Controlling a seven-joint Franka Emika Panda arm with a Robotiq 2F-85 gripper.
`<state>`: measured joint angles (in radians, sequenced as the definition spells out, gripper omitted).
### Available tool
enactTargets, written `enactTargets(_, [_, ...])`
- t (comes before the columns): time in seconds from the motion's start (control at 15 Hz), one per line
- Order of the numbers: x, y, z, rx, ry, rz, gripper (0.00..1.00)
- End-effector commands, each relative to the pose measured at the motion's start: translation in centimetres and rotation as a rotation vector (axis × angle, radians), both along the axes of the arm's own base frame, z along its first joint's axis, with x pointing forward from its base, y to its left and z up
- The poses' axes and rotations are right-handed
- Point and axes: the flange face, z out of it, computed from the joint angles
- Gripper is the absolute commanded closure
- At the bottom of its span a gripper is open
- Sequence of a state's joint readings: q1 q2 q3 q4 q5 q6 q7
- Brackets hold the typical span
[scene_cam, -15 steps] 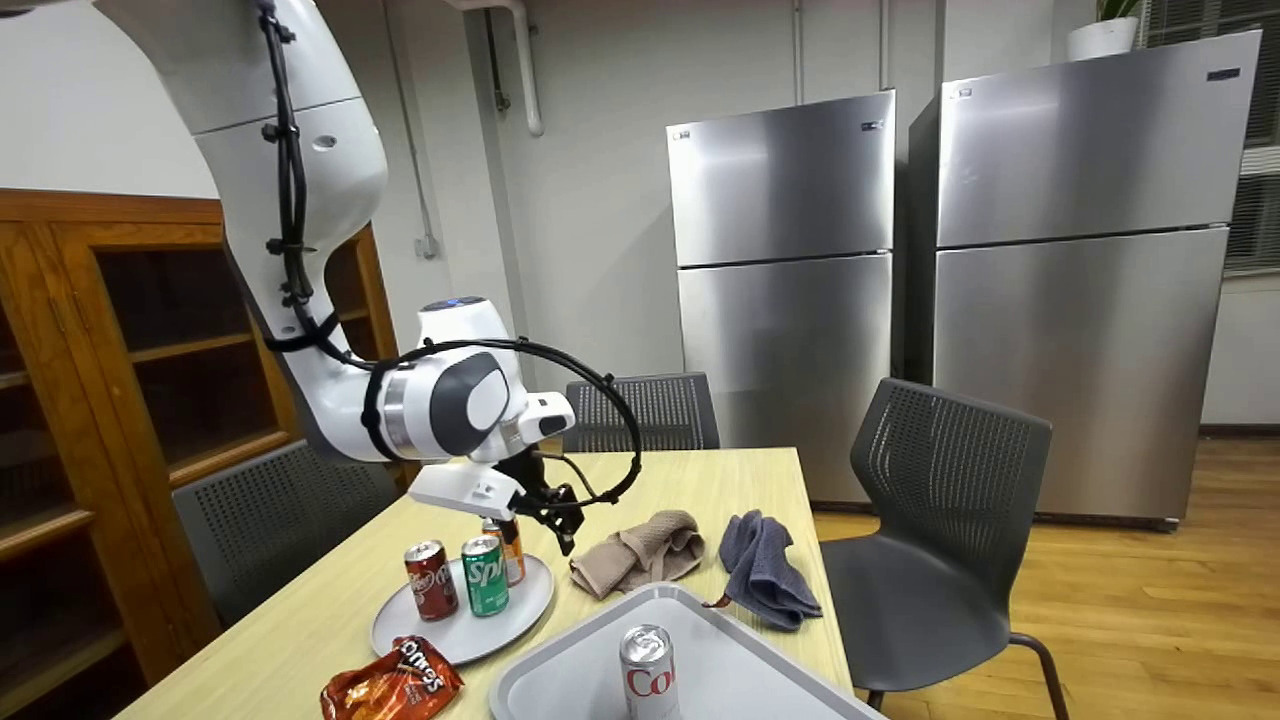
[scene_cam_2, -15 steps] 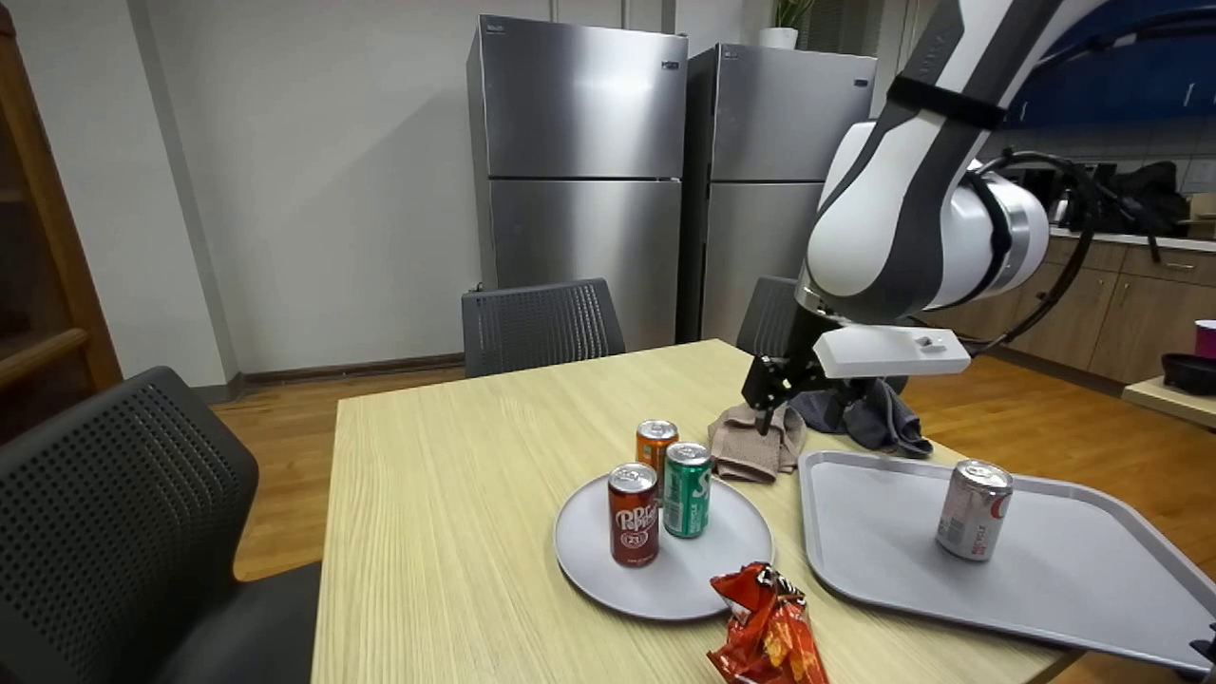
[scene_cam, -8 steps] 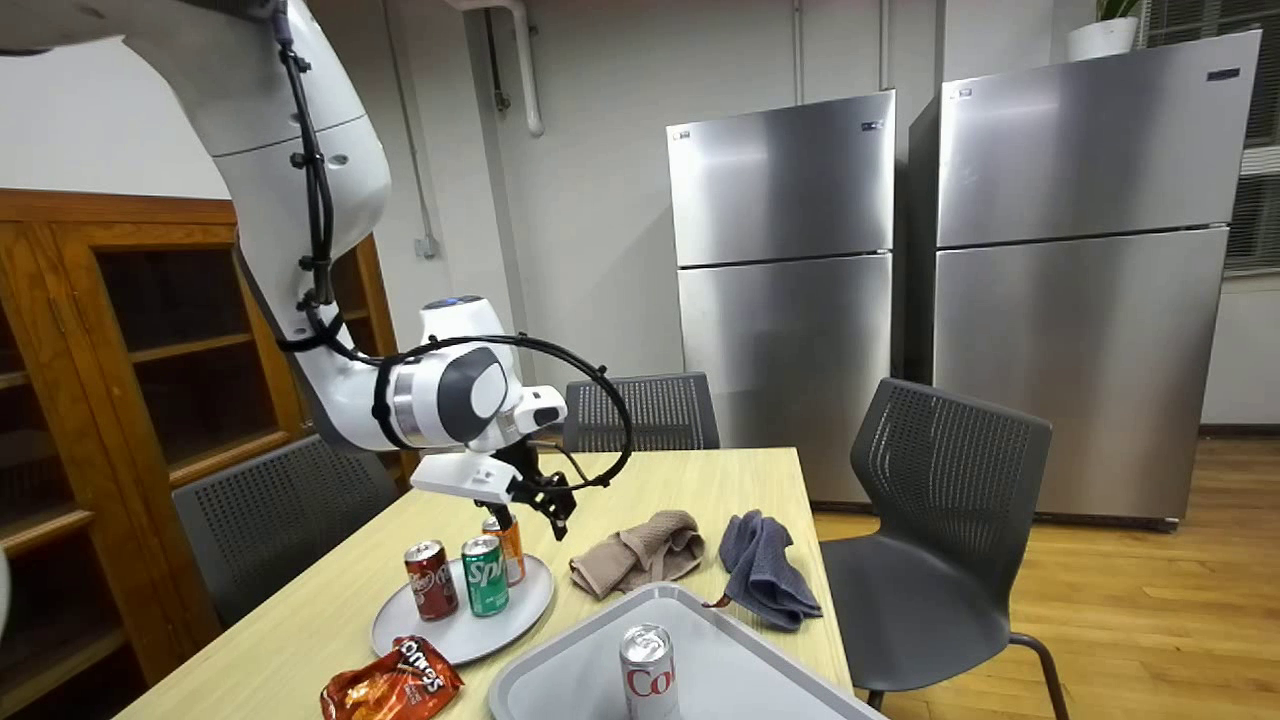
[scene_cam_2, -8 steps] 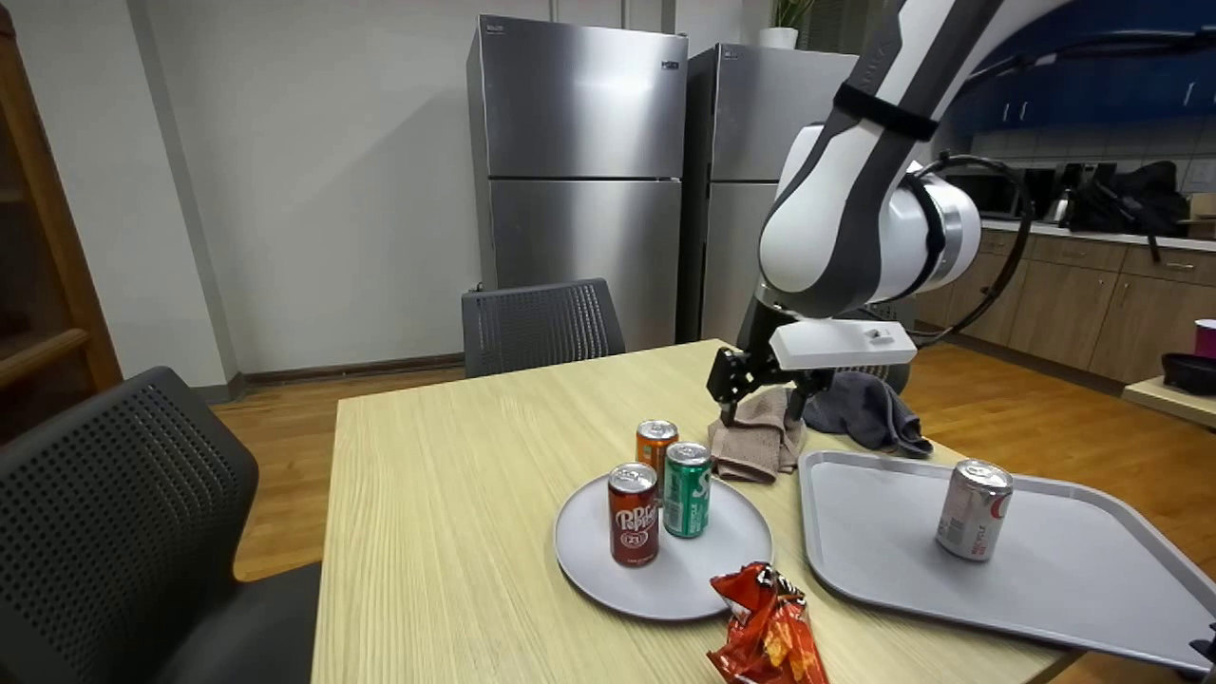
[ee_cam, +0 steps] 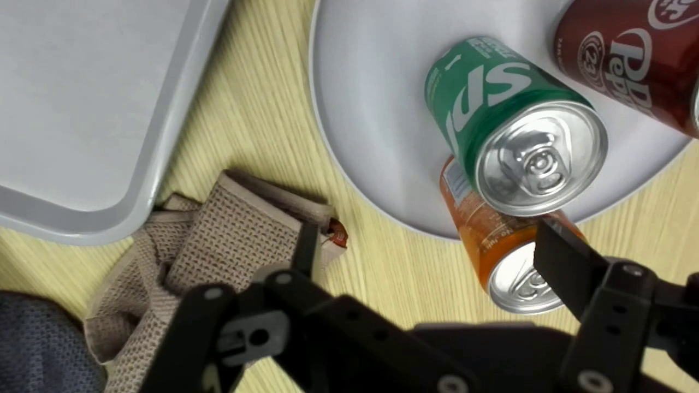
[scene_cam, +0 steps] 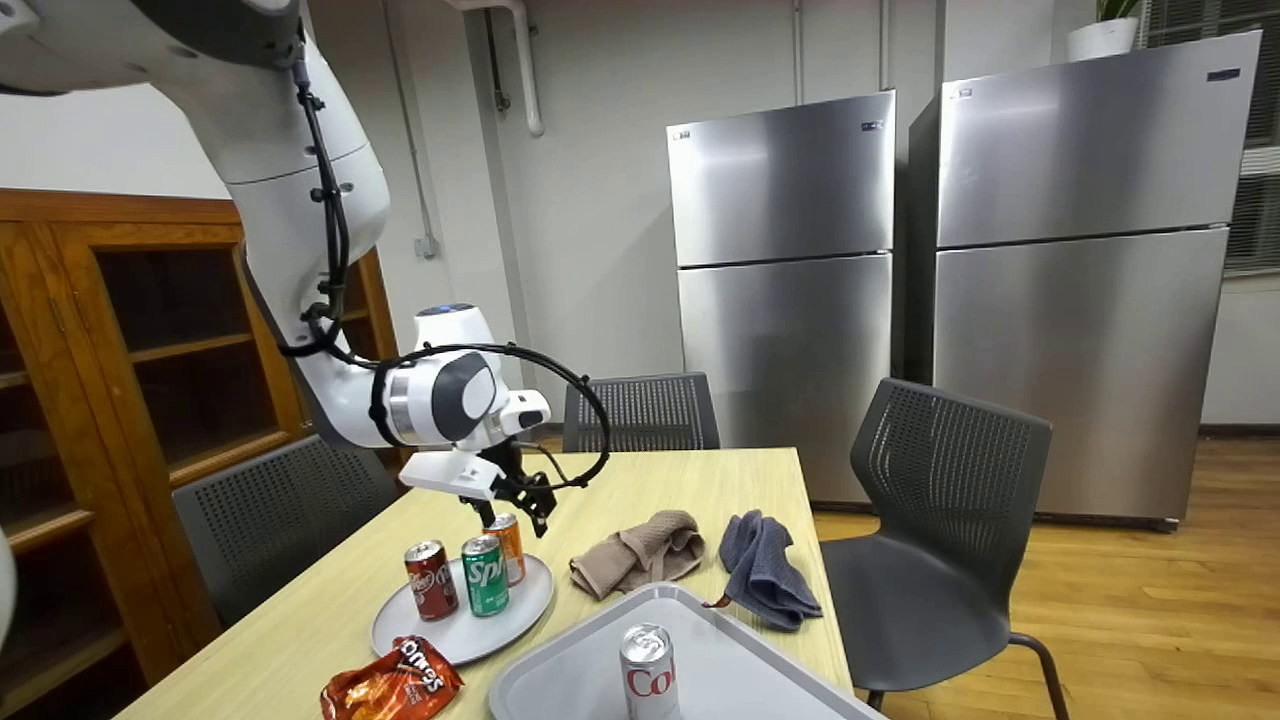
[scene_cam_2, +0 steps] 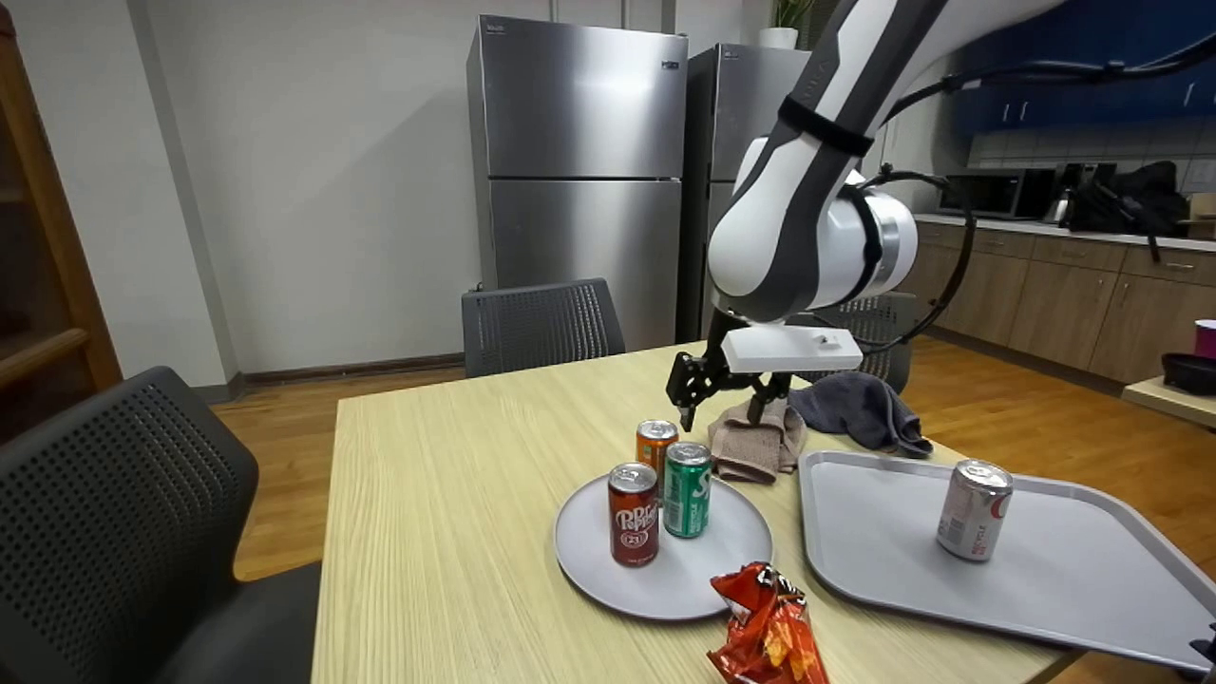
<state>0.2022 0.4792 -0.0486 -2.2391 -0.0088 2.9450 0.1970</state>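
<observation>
My gripper (ee_cam: pixel 428 243) stands open with nothing between its fingers. In the wrist view its right finger (ee_cam: pixel 570 267) overlaps the lid of an orange can (ee_cam: pixel 486 234), hiding part of it; no contact is visible. The left finger (ee_cam: pixel 306 251) appears over the edge of a brown towel (ee_cam: pixel 235 229). A green Sprite can (ee_cam: pixel 480 98) partly covers the orange one in that view. Beside it is a dark red Dr Pepper can (ee_cam: pixel 617 65). All three cans stand upright on a round grey plate (scene_cam_2: pixel 589 560). In an exterior view the gripper (scene_cam_2: pixel 722 416) hangs above the table, behind the cans.
A grey tray (scene_cam_2: pixel 874 570) holds a silver Diet Coke can (scene_cam_2: pixel 975 508). A red Doritos bag (scene_cam: pixel 395 680) lies by the plate. A dark blue towel (scene_cam: pixel 765 570) rests near the brown one. Chairs (scene_cam: pixel 945 540) surround the wooden table (scene_cam_2: pixel 427 532), with refrigerators (scene_cam: pixel 785 250) behind.
The gripper has moved left in both exterior views, from over the towels toward the plate and the orange can. Its jaws have stayed open. Cans, towels and tray have not moved.
</observation>
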Motion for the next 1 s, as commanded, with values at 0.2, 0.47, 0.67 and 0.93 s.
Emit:
enactTargets(0.2, [1.9,3.0,-0.1,0.024,0.022,0.011,0.00])
enactTargets(0.47, [1.8,4.4,-0.2,0.032,0.037,0.039,0.00])
enactTargets(0.67, [1.8,5.1,-0.9,0.040,0.060,0.051,0.00])
enactTargets(0.93, [1.7,5.4,-1.8,0.035,0.092,0.059,0.00])
